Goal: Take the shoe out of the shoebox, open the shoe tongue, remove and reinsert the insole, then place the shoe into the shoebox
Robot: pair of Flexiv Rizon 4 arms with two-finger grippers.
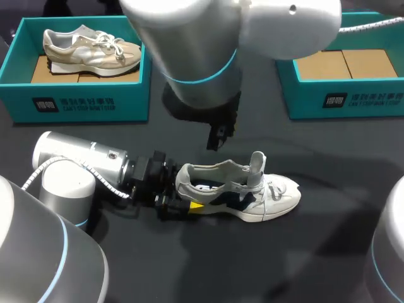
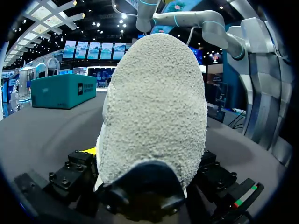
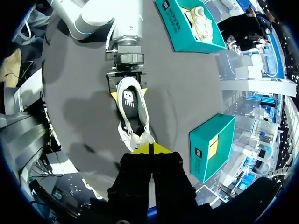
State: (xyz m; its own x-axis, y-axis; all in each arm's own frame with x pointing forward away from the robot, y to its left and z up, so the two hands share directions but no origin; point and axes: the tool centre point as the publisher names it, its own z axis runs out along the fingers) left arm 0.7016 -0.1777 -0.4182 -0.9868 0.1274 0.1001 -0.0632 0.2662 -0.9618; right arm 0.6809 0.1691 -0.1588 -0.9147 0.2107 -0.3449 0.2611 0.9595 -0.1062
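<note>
A white shoe (image 1: 243, 192) with dark side panels stands upright on the dark table, toe pointing right. Its tongue (image 1: 257, 165) sticks straight up. A dark insole (image 3: 130, 99) lies inside the shoe. My left gripper (image 1: 188, 193) lies level at the heel, open, with one yellow tip (image 1: 197, 205) on the near side. In the left wrist view the grey heel (image 2: 156, 107) fills the space between the fingers. My right arm (image 1: 202, 44) hangs over the shoe. In its wrist view my right gripper (image 3: 150, 150) is shut above the tongue (image 3: 140, 139), holding nothing.
A teal shoebox (image 1: 82, 104) at the back left holds a beige shoe (image 1: 88, 49). A second teal shoebox (image 1: 344, 98) at the back right shows only its cardboard floor. Bare table lies in front of and to the right of the white shoe.
</note>
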